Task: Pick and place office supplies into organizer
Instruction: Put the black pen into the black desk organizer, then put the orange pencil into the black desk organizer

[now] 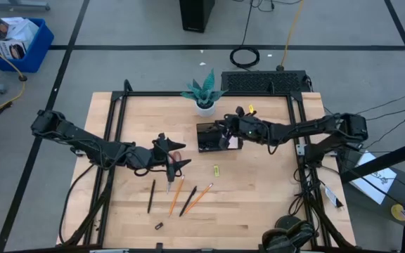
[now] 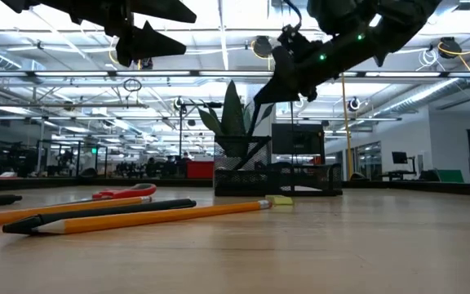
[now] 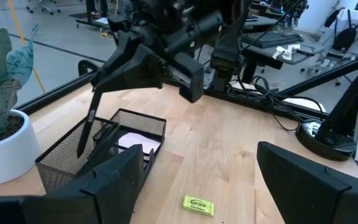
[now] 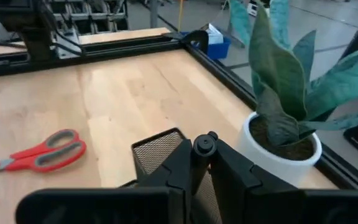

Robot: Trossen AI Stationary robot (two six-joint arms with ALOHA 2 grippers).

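Bright overhead strip lights, soft shadows, blurred near fingers (image 3: 309, 180).

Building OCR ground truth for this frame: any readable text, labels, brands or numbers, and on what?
No text here can be read.
Yellow-green clip: dark print on its top face, too blurred to read.
White packages in the blue bin on the floor: dark markings, too small to read.
Black mesh organizer, red-handled scissors, white plant pot: no visible lettering.

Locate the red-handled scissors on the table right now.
In the high view, the red-handled scissors lie left of centre under the open left gripper, left of the black organizer.
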